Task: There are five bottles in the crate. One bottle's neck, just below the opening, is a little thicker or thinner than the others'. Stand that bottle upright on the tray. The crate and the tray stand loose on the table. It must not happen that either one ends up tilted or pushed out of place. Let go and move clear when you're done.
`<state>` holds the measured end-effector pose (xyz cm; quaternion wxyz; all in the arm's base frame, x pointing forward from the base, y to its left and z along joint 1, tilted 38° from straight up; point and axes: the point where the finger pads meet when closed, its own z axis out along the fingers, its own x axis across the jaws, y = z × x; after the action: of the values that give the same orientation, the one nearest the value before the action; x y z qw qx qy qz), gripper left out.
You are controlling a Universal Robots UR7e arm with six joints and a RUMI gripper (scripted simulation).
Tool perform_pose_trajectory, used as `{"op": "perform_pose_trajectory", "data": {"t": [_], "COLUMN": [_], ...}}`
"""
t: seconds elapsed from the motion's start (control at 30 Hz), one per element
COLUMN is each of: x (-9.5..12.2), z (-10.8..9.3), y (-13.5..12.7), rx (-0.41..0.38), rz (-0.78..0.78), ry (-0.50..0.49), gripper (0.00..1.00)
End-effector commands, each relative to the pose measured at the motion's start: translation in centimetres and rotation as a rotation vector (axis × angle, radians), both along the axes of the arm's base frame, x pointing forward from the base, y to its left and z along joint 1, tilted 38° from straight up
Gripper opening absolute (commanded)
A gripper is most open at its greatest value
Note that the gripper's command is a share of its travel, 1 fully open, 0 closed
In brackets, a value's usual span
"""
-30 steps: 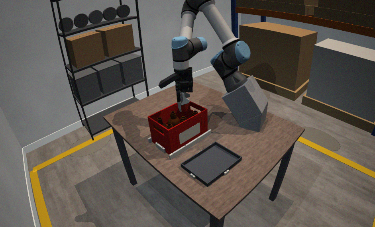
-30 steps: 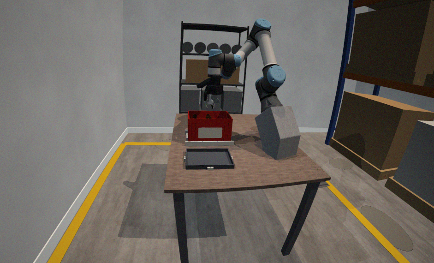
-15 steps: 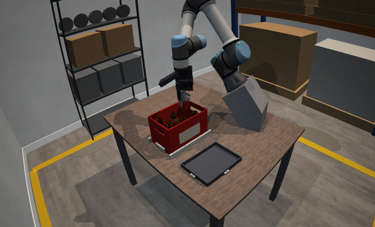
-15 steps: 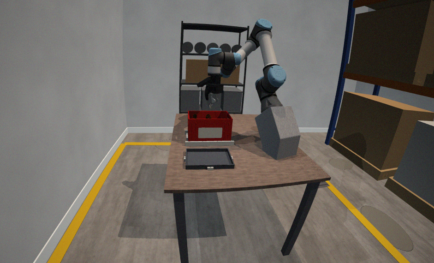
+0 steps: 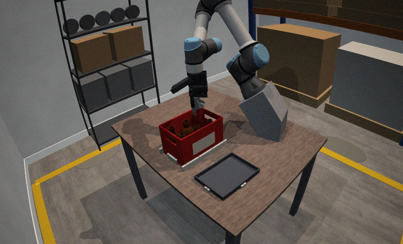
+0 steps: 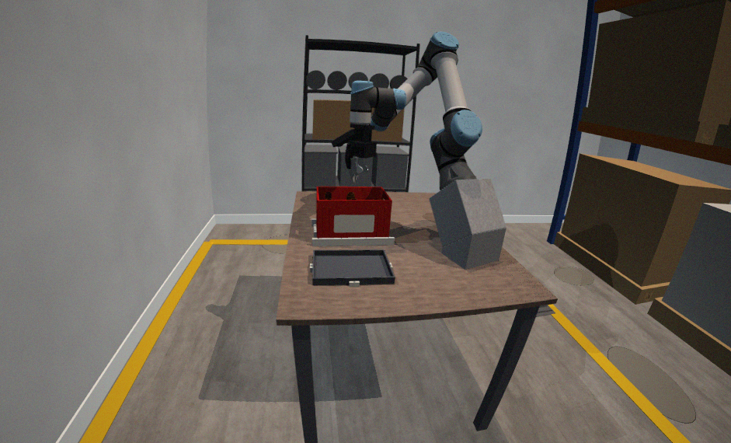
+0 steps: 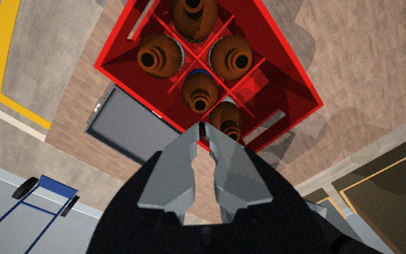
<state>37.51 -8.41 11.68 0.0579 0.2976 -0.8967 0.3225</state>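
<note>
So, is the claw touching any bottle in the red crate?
Apart. The top view shows the shut claw above the crate, holding nothing.

crate (image 5: 183, 144) red | bottles (image 7: 160, 55) brown | tray (image 5: 209, 181) dark grey

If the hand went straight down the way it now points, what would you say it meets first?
Probably the bottle nearest the crate's far wall, or that wall's rim. The shut, empty hand hangs above the crate with its tips over that spot, though depth is hard to judge.
</note>
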Motion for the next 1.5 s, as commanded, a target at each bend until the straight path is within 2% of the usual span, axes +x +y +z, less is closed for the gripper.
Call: {"op": "perform_pose_trajectory", "data": {"t": [0.0, 0.43, 0.5, 0.6, 0.67, 0.73, 0.83, 1.13, 1.17, 1.47], "x": [0.1, 0.4, 1.3, 4.0, 4.0, 5.8, 7.1, 7.4, 7.4, 7.3], "z": [0.1, 0.3, 1.0, 3.2, 3.2, 4.9, 6.2, 6.5, 6.5, 6.6], "y": [0.0, -0.2, -0.9, -3.3, -3.3, -5.3, -6.9, -7.3, -7.3, -7.2], "rx": [-0.001, -0.001, 0.001, 0.003, 0.003, 0.002, 0.0, 0.0, 0.0, -0.001], "rz": [0.001, -0.001, -0.001, -0.001, -0.001, -0.001, 0.0, 0.0, 0.0, 0.001], "ry": [-0.002, -0.003, -0.001, -0.001, -0.001, -0.002, -0.002, -0.002, -0.002, -0.003], "gripper": [0.0, 0.0, 0.0, 0.0, 0.0, 0.0, 0.0, 0.0, 0.38, 0.38]}}
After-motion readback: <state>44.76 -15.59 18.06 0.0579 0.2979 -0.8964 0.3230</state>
